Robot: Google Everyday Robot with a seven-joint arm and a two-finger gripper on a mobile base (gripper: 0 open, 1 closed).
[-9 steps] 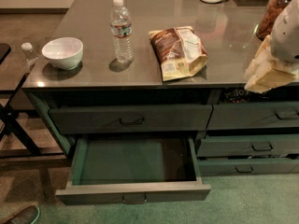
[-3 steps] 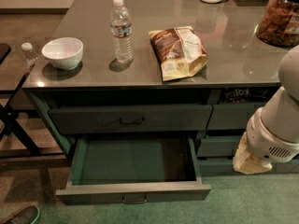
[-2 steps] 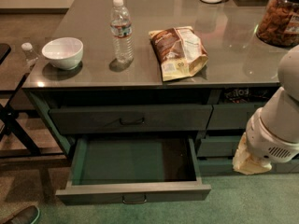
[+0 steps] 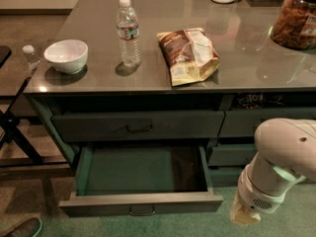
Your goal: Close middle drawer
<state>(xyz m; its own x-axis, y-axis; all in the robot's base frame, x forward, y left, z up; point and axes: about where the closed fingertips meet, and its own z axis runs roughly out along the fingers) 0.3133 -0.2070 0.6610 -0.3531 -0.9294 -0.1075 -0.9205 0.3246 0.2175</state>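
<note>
The middle drawer (image 4: 140,202) is pulled out wide, with a low grey-green front, a small dark handle (image 4: 142,211) at its centre and a bare green floor (image 4: 143,169). Nothing lies inside it. My white arm (image 4: 281,157) comes in from the right edge and hangs low. Its gripper (image 4: 244,214) is the cream-coloured tip near the floor, just right of the drawer front's right corner and apart from it. The taller drawer (image 4: 138,126) above is shut.
On the counter (image 4: 247,63) stand a white bowl (image 4: 66,56), a water bottle (image 4: 129,32), a chip bag (image 4: 189,53) and a snack jar (image 4: 295,19). Narrower drawers (image 4: 266,122) sit at the right. A dark stand (image 4: 15,137) and a shoe (image 4: 22,228) are at the left.
My arm has swung from beside the counter top down to the lower right, then sunk lower and a little left toward the drawer front. The drawer has not moved.
</note>
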